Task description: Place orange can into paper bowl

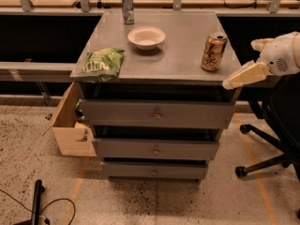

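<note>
The orange can stands upright near the right front corner of the grey drawer cabinet's top. The off-white paper bowl sits empty near the middle of the top, to the left of the can and farther back. My gripper comes in from the right edge of the view, just right of the can and level with the cabinet's front corner. Its cream fingers are spread apart and hold nothing. It does not touch the can.
A green chip bag lies at the top's left front corner. A slim silver can stands at the back left. A cardboard box sits left of the cabinet. A black office chair is on the right, and cables lie on the floor.
</note>
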Robot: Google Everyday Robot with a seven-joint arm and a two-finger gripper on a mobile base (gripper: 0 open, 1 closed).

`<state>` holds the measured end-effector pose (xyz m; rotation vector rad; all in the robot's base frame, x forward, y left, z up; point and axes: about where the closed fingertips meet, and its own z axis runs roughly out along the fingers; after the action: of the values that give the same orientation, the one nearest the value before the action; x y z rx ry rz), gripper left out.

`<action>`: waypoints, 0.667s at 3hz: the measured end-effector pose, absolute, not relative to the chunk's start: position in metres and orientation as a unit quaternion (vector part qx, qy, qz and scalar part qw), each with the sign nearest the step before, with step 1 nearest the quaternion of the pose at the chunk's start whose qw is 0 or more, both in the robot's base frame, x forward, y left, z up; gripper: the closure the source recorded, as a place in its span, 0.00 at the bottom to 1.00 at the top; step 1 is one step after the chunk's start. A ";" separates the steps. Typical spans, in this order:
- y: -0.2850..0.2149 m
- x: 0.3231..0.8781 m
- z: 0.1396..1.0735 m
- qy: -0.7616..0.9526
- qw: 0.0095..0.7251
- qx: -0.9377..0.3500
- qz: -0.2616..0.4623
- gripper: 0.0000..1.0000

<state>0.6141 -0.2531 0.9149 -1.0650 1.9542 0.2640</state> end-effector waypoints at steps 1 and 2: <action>-0.271 0.653 0.894 0.770 0.502 -0.366 0.145 0.00; -0.270 0.652 0.894 0.770 0.502 -0.367 0.144 0.00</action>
<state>0.6522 -0.2701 0.8944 -0.8869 1.8607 0.3480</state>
